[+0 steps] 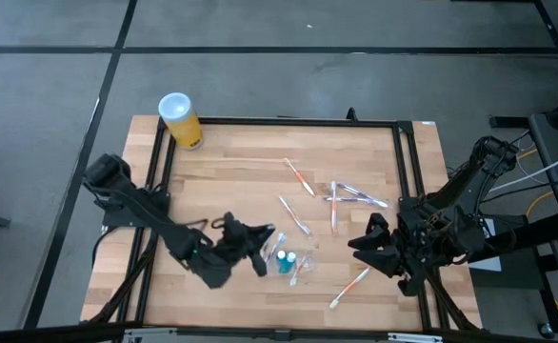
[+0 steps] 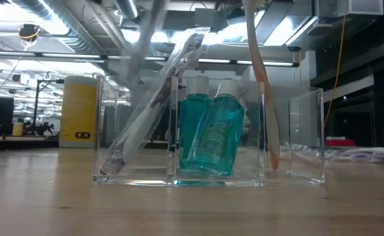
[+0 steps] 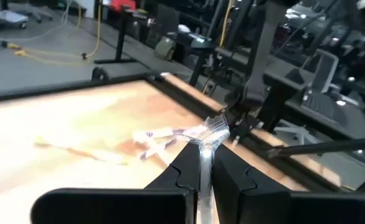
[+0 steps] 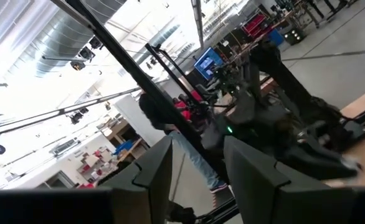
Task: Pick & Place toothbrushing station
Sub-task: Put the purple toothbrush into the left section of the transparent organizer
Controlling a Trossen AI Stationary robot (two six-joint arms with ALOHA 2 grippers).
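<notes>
Just beside the clear plastic holder (image 1: 293,262), the left gripper (image 1: 266,250) pinches a slim wrapped toothbrush (image 3: 208,138); 2 teal bottles (image 2: 210,128) stand inside. The right gripper (image 1: 367,245) waits spread, high above the table.

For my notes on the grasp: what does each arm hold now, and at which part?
The left gripper is shut on a wrapped toothbrush, gripped along its shaft, one end sticking out past the fingers. The right gripper is open and holds nothing.

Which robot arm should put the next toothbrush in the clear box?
Probably the left: its gripper is shut on a wrapped toothbrush right beside the clear holder. The right gripper is open and empty.
</notes>
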